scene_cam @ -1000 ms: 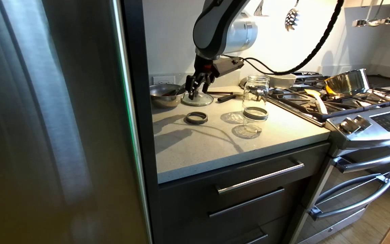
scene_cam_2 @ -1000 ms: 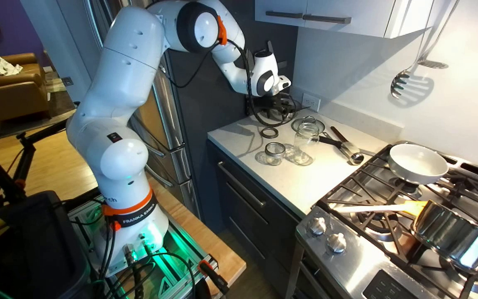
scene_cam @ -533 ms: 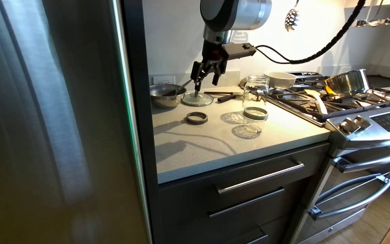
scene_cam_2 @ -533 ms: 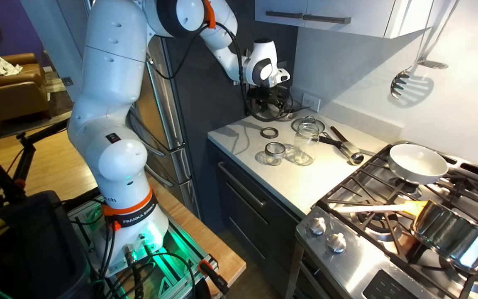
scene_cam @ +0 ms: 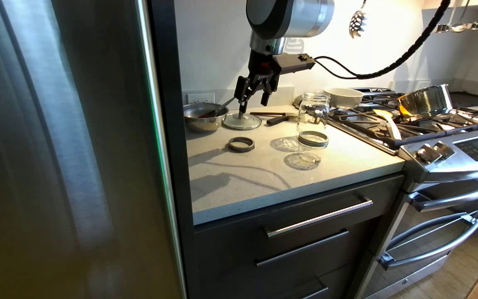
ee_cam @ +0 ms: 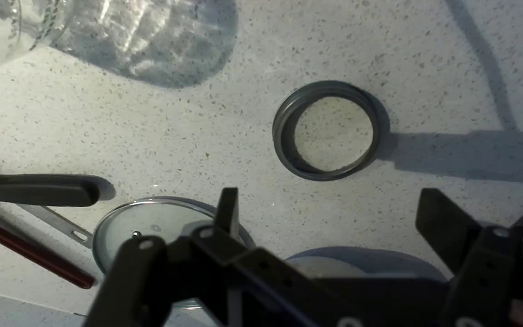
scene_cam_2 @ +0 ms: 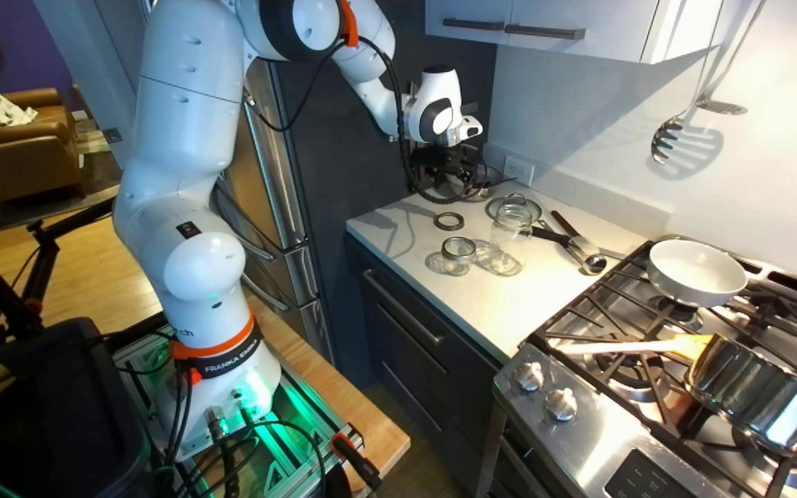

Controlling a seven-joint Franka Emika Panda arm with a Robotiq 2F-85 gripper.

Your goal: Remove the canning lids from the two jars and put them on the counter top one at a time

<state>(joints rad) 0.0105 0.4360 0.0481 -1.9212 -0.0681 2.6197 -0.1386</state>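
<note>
Exterior view: end effector (scene_cam: 254,107) wide, I've one canning band (scene_cam: 240,150) on the desk (scene_cam: 342,155); second band (scene_cam: 313,144) left on the short jar (scene_cam: 308,157).

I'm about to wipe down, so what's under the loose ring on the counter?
The ring lies on speckled counter, which shows through its open middle; what its rim covers cannot be seen.

Dark ring (ee_cam: 284,131) on counter (scene_cam_2: 481,304), banded jar (scene_cam_2: 457,260), tall jar (scene_cam: 313,115)
</note>
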